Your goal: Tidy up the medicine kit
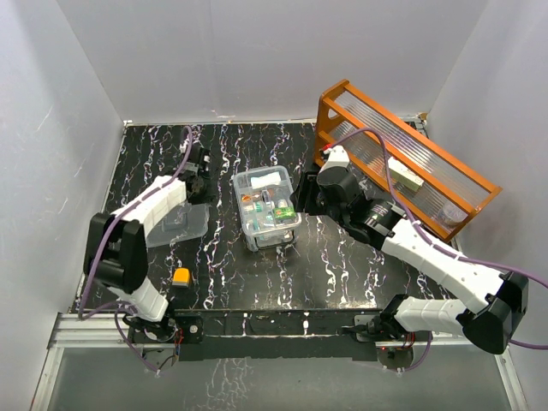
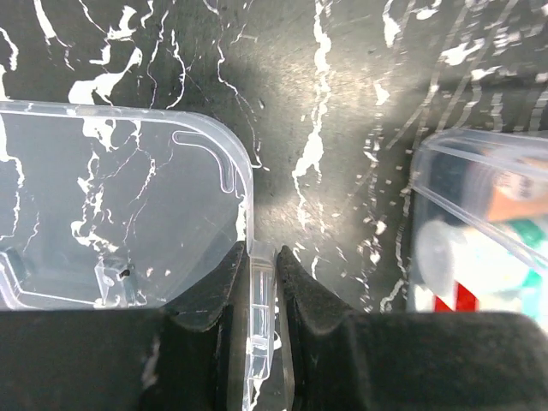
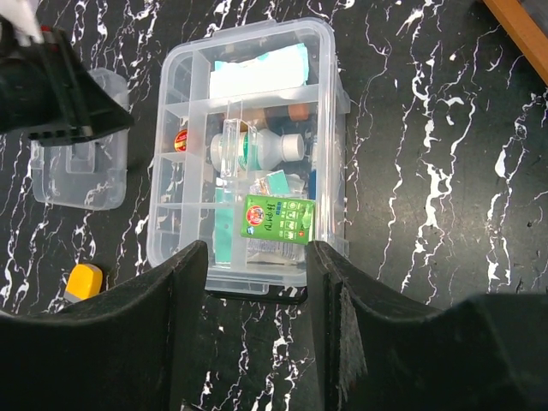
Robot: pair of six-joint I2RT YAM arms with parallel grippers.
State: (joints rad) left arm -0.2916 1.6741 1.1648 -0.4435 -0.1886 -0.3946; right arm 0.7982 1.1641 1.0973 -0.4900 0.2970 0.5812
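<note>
your kit box sits open in the middle of the table, its clear tray packed with bottles and a green packet. its clear lid lies just left, with a small orange block nearer you and the orange rack back right. your left claw pinches the lid's rim, and your right claw hangs apart above the box.

The left arm and the right arm are alike, with smooth, rounded white links set between bulky black joints. A thin purple cable runs along the left arm, and another runs along the right arm. The right wrist, which is black, has a white cap. Each arm stands on a black base. The left gripper and the right gripper have thick matte-black fingers with a grainy surface.
</note>
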